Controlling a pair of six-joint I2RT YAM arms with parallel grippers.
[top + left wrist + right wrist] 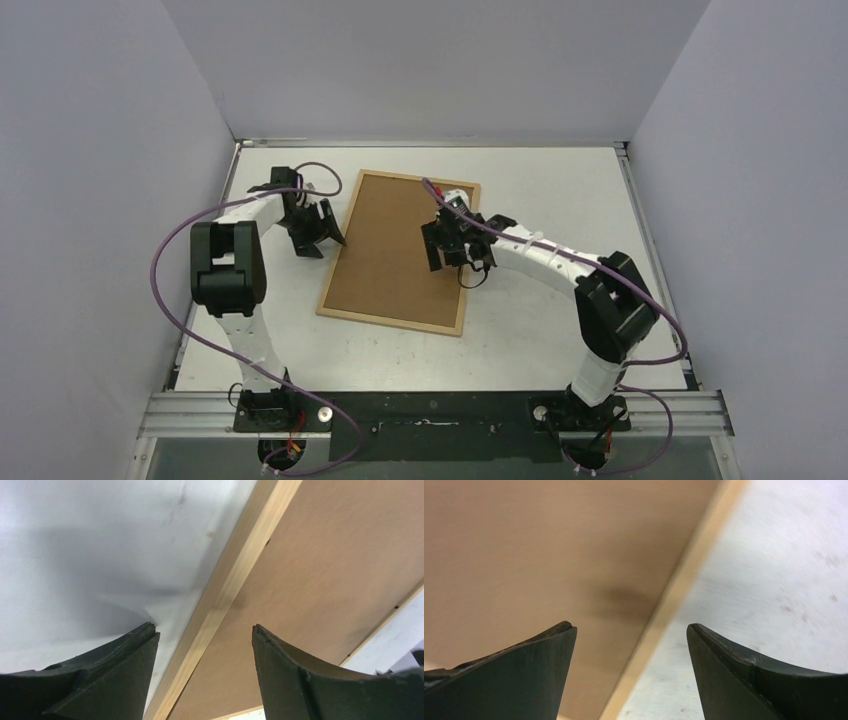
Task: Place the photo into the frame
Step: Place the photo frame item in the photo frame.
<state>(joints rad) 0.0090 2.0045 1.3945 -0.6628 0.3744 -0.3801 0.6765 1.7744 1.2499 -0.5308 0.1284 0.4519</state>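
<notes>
While the left jaws stand apart over the left rail of the frame (pixel 400 250), the frame lies flat on the tabletop (pixel 300 350), brown back board upward, near its middle; the right jaws, likewise apart and holding nothing, straddle its right rail.

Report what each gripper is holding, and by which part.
Nothing is held. The left gripper and the right gripper are both open, each poised over one long edge of the frame, which lies back-side up.
</notes>
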